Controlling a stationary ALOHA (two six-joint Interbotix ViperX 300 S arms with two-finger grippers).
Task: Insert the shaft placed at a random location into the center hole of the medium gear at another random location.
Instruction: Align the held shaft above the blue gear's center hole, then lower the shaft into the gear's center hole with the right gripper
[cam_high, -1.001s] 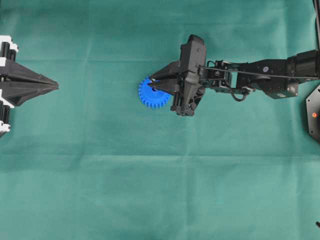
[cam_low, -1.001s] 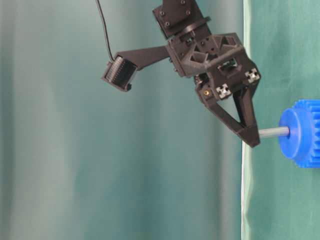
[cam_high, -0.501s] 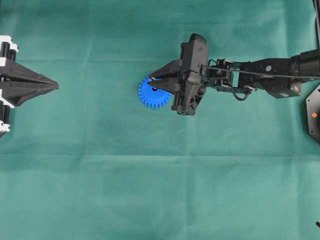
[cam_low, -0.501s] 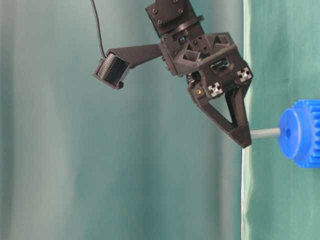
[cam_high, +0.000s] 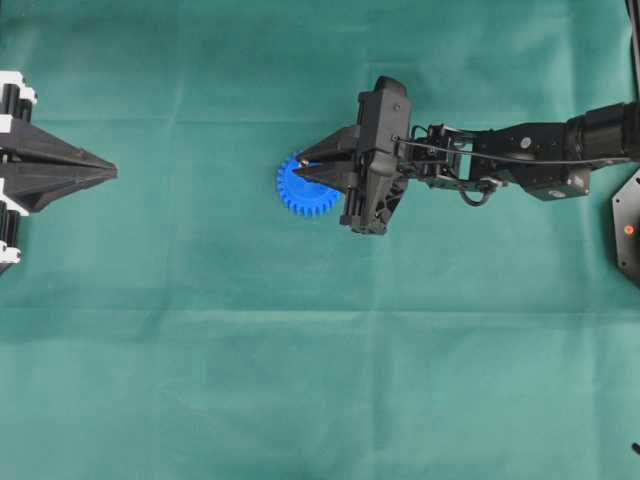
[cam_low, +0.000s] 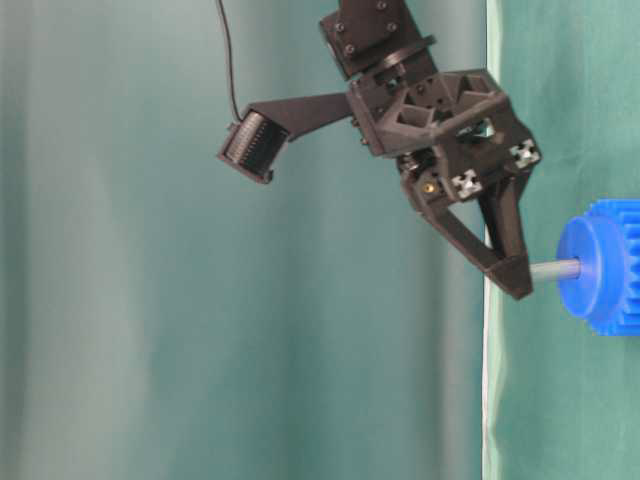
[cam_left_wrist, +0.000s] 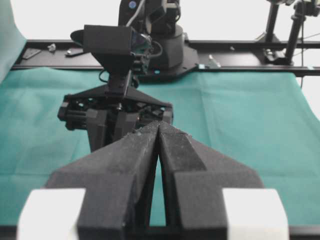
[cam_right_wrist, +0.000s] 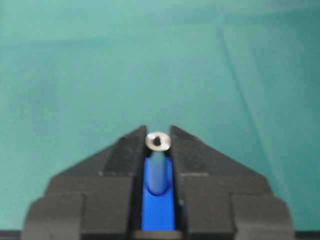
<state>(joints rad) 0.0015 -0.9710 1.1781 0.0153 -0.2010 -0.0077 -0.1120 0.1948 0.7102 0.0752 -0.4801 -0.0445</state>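
Gripping shaft (cam_low: 553, 270), right gripper (cam_low: 518, 281) holds it tip-in at medium gear (cam_low: 600, 264) hub; left gripper (cam_left_wrist: 159, 131) closed, empty.

Left wrist view: own jaws shut, other arm straight ahead.

Left gripper (cam_left_wrist: 158, 131), black with rough wedge-shaped fingers (cam_left_wrist: 125, 160), fills the lower frame; tips meet at a thin seam, nothing visible between them. White blocks (cam_left_wrist: 50, 212) sit at both bottom corners. Beyond the tips, the black right arm (cam_left_wrist: 117, 107) faces this way over the green cloth-covered table (cam_left_wrist: 240, 130), a boxy black camera housing (cam_left_wrist: 107, 45) above its wrist. Its gripper tips are hidden behind the near fingers. Black metal rail (cam_left_wrist: 235, 45) runs along the table's far edge.
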